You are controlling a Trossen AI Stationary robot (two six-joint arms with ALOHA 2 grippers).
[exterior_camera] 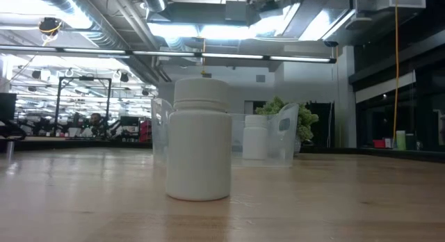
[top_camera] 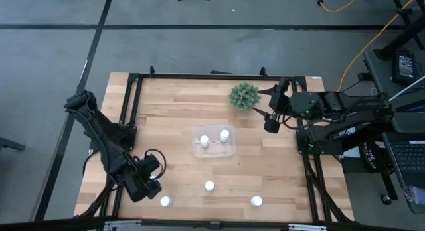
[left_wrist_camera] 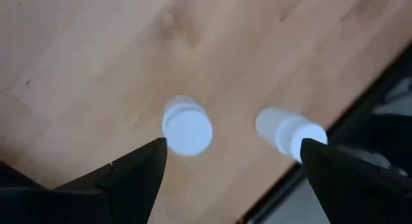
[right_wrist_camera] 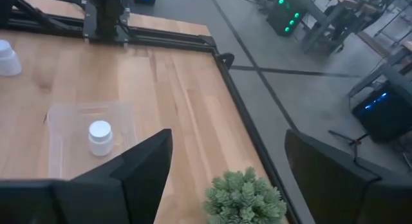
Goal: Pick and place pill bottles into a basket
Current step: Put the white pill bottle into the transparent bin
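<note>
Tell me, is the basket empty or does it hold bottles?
Not empty: the basket holds two upright pill bottles, seen from above.

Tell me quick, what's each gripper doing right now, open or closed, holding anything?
Left gripper: open, holding nothing, above two pill bottles near the table's front left corner.
Right gripper: open, holding nothing, beside the plant.

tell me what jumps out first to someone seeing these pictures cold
The clear basket at the middle of the table already holds two pill bottles, while three more stand along the near edge. The left hand, fingers open, hovers at the near left corner over one loose bottle, a second standing beside it. The right hand waits, open, by the green plant at the far side.
</note>
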